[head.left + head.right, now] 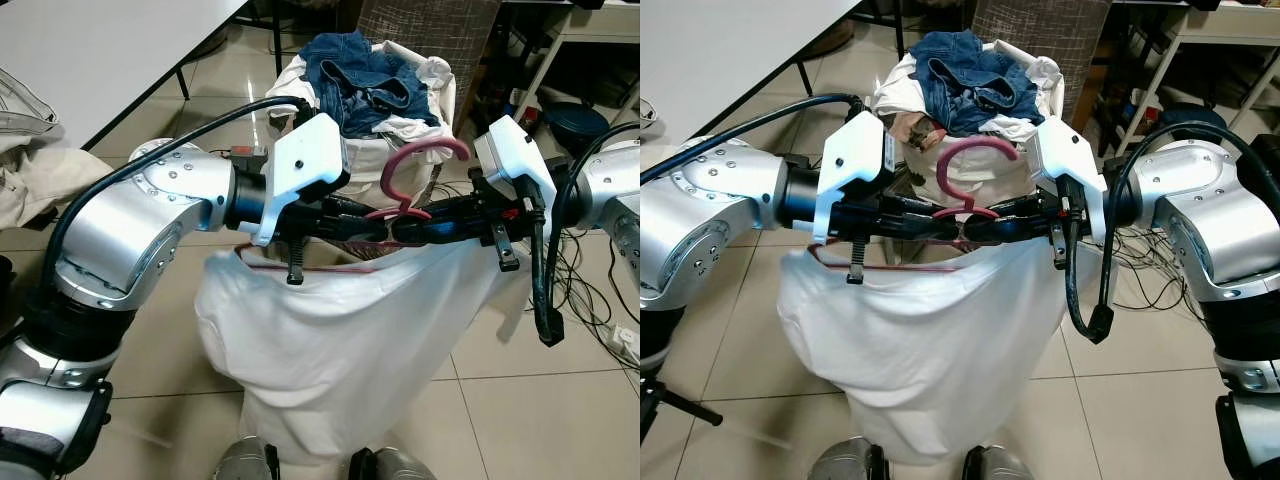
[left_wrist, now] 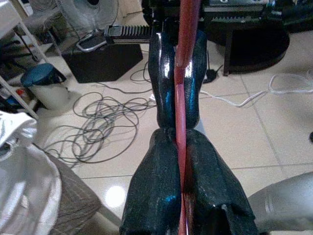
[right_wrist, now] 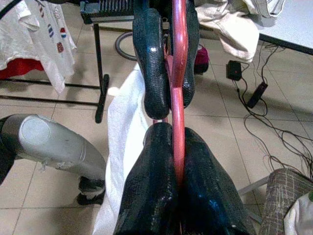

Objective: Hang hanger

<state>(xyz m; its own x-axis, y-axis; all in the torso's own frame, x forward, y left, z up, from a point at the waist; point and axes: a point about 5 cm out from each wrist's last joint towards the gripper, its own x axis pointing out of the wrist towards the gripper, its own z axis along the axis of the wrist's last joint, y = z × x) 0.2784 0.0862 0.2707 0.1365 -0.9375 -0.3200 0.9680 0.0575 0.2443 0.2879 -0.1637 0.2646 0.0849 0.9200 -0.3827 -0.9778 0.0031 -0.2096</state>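
Head views: left gripper [image 1: 375,222] and right gripper [image 1: 400,228] meet fingertip to fingertip, both pinching the pink plastic hanger [image 1: 415,165], white cloth garment [image 1: 350,340] draped below them. Wrist views: each pair of fingers clamps the hanger's bar. No readable labels.

Pink hanger [image 1: 420,185] upright, white garment [image 1: 350,340] draped below.

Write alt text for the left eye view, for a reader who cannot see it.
Both grippers, left gripper and right gripper, clamp a pink hanger carrying a white garment, held before a full laundry basket.
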